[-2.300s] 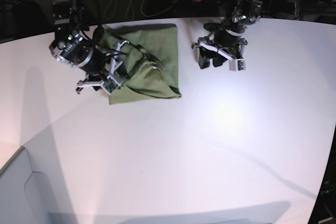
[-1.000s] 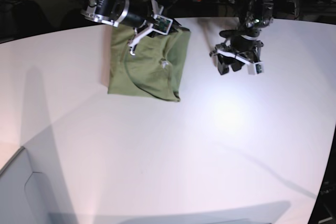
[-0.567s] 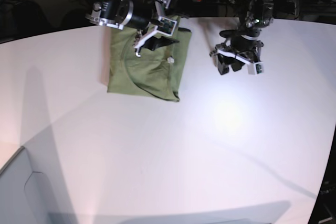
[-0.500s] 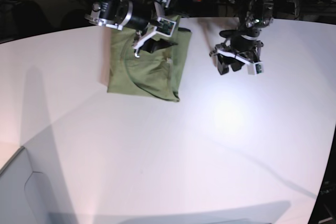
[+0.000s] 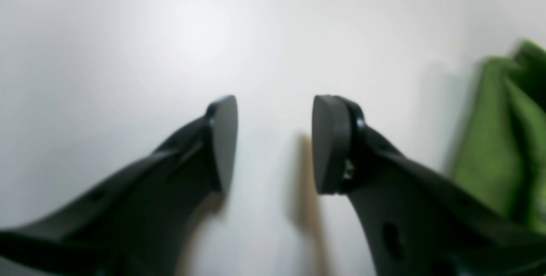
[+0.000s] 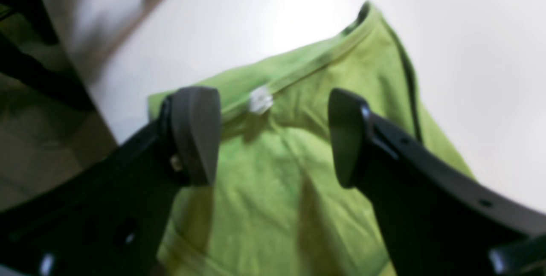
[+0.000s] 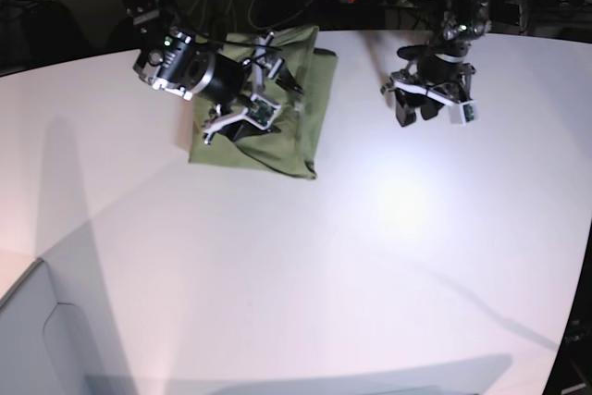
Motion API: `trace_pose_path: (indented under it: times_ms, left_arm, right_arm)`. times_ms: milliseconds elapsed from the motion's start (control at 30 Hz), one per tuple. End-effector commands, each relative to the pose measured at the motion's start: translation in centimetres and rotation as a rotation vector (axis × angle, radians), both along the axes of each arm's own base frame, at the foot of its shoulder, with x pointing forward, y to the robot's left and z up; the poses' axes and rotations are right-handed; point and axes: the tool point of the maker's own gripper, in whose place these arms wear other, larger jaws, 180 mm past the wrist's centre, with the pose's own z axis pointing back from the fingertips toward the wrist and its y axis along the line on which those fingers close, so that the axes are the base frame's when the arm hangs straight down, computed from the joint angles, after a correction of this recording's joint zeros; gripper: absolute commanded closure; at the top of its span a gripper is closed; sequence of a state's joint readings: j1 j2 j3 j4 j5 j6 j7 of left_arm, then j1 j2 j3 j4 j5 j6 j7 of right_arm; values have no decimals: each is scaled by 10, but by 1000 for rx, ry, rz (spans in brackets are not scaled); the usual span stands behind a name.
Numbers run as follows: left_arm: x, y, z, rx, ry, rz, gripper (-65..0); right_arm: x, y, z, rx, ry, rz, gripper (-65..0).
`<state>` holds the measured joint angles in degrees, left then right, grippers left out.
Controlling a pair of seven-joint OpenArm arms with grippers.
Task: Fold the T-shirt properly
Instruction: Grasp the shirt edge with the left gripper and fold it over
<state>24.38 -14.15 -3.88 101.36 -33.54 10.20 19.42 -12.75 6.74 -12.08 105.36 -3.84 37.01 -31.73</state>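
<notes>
a white table point(image 7: 388, 256) fills the base view, dark clutter behind it. the olive t-shirt point(image 7: 301, 108) lies folded near the far edge. the right gripper point(image 6: 273, 135) hovers over it, jaws spread and empty; its wrist view shows the small white neck label point(image 6: 260, 99). the left gripper point(image 5: 273, 143), released, hangs over bare table, green cloth at its frame's edge.

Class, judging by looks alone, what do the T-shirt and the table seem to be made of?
T-shirt: soft, thin knit fabric, probably cotton, matte olive green; it creases and drapes limply. Table: hard, smooth white surface, perhaps laminate, slightly glossy; it shows a soft light glare.
</notes>
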Motion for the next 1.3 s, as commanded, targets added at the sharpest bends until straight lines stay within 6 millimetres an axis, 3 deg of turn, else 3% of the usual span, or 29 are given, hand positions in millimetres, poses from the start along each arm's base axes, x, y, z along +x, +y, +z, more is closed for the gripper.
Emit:
trace_pose_path:
  times_ms: [0, 167, 300, 467, 700, 1067, 1200, 1267]
  left_arm:
    - [3, -7, 20, -6, -63, -22, -280]
    - [-1, -71, 62, -101, -153, -163, -280]
    - [-15, -118, 58, -181, -122, -262, -281]
    - [-40, -158, 36, -237, -38, -352, -286]
    - [-51, -171, 28, -254, -3, -386, -360]
    - [-61, -168, 2, -244, 69, -384, -357]
    - [-68, -188, -2, -261, 84, -449, -349]
    - [-76, -198, -6, -269, 104, -479, -307]
  right_arm:
    - [6, -1, 9, 32, -25, -13, -350]
    - [27, -43, 10, -5, -48, -139, -353]
    - [41, -82, 22, -38, -97, -249, -402]
    - [49, -122, 33, -78, -139, -359, -450]
    - [50, -138, 33, -94, -141, -402, -450]
    - [44, -137, 28, -96, -121, -400, -449]
    - [43, -137, 28, -95, -119, -400, -449]
    - [43, -137, 28, -95, -119, -400, -448]
